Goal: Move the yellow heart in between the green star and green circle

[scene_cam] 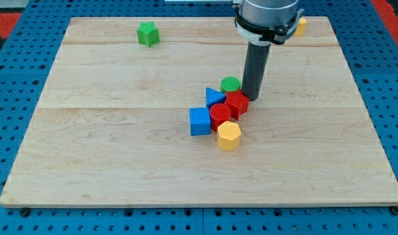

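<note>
Camera view shows my tip point(253, 98) resting at the right side of the central cluster, touching or just beside the red block point(238, 104) and close to the green circle point(231, 83). I carry no pincer, only a bare rod, so nothing is released, clenched or grasped. The yellow heart point(299, 27) sits at the view's top right, near the board's far edge and mostly hidden behind my arm housing; its shape I can only guess at from the sliver that shows. The green star point(147, 34) lies well apart at the view's top left.

The main risk is the cluster itself. The blue triangle point(214, 97), blue square point(199, 121), red cylinder point(220, 115) and yellow hexagon point(229, 135) crowd against one another, so any sideways sweep from where I stand would likely shove the green circle and shift the target gap. The heart is also close to the wooden board point(87, 156) edge, so a push from the wrong side could tip it off the top or right.

Open room is generous across the upper middle between star and circle, and that bare stretch gives a clean lane for bringing the heart leftward and downward
</note>
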Controlling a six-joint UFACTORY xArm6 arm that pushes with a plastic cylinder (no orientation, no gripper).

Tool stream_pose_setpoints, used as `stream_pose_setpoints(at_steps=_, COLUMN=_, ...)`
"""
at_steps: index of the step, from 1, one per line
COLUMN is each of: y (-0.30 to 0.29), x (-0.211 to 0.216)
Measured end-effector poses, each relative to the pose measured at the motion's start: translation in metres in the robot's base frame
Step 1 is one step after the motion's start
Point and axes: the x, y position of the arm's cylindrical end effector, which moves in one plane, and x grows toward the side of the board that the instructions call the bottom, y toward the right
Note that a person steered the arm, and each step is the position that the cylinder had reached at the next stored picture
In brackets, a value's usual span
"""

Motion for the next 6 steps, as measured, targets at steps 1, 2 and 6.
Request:
stream_pose_setpoints(at_steps=1, y=-0.03, x=-0.005)
stream_pose_setpoints(at_steps=2, y=-0.004, x=-0.053)
stream_pose_setpoints(at_steps=6, y=0.228, x=-0.219)
